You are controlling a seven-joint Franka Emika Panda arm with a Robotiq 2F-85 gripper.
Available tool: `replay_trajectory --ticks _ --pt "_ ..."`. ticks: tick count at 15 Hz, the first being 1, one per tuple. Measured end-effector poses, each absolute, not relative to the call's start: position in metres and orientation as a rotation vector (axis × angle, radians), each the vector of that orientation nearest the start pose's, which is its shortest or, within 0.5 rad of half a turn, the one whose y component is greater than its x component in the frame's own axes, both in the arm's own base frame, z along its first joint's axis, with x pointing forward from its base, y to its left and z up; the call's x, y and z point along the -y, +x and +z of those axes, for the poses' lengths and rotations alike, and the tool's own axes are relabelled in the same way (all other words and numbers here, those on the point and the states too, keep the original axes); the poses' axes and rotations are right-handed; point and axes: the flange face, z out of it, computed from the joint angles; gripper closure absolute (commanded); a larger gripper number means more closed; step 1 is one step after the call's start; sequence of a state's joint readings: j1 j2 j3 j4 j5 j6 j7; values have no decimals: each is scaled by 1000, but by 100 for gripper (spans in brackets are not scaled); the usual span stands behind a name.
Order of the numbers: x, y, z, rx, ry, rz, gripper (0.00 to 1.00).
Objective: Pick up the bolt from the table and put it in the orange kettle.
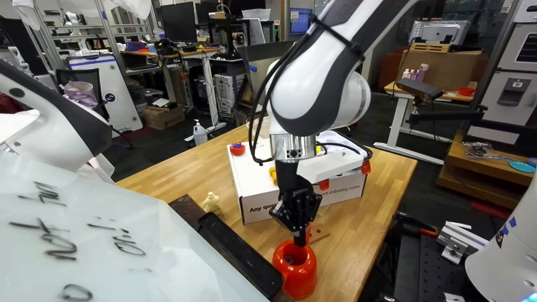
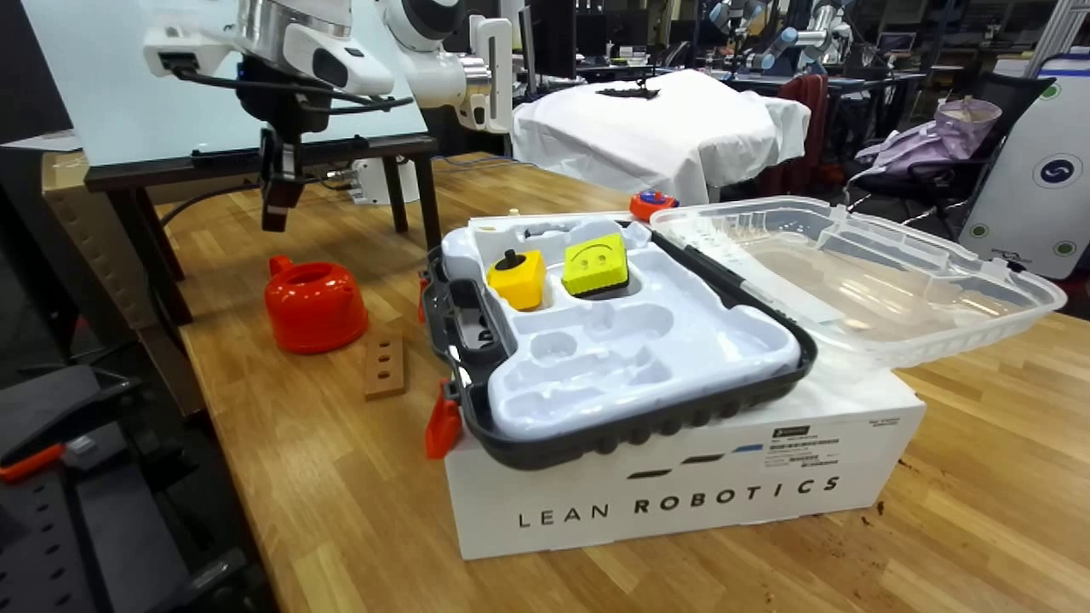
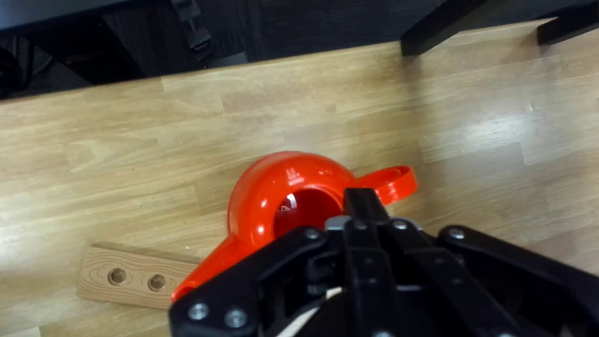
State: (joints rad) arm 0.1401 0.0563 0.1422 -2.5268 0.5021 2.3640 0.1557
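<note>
Wooden 3-hole block (image 2: 386,367) beside red kettle (image 2: 315,313), white box (image 2: 681,489) nearby, tool (image 1: 300,242) closed overhead.

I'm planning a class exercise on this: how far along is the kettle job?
Done: the gripper hangs above the kettle.
In hand: its jaws look shut; no bolt can be made out.
Left: perhaps a release, or only backing away; the kettle's contents are unclear.

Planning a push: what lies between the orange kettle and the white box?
In an exterior view, a holed wooden strip lies between the orange kettle and the white box.
</note>
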Motion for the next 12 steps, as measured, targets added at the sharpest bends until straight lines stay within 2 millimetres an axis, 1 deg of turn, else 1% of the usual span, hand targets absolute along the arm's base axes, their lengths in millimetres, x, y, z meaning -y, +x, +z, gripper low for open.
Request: replay_trajectory --ticks 3,5,6,7,8,10,11,12 --pt "-118 384 252 -442 -2798 396 100" --pt "-107 362 260 -465 -2794 375 100" --pt "-100 351 264 -477 -2793 363 88" --pt "-92 339 267 -493 -2788 358 73" --pt "-84 335 274 -503 -2785 335 92" --pt "-67 339 292 -527 -2758 325 77" --pt "-62 339 294 -532 -2750 330 73" --pt "-61 338 295 -534 -2748 332 73"
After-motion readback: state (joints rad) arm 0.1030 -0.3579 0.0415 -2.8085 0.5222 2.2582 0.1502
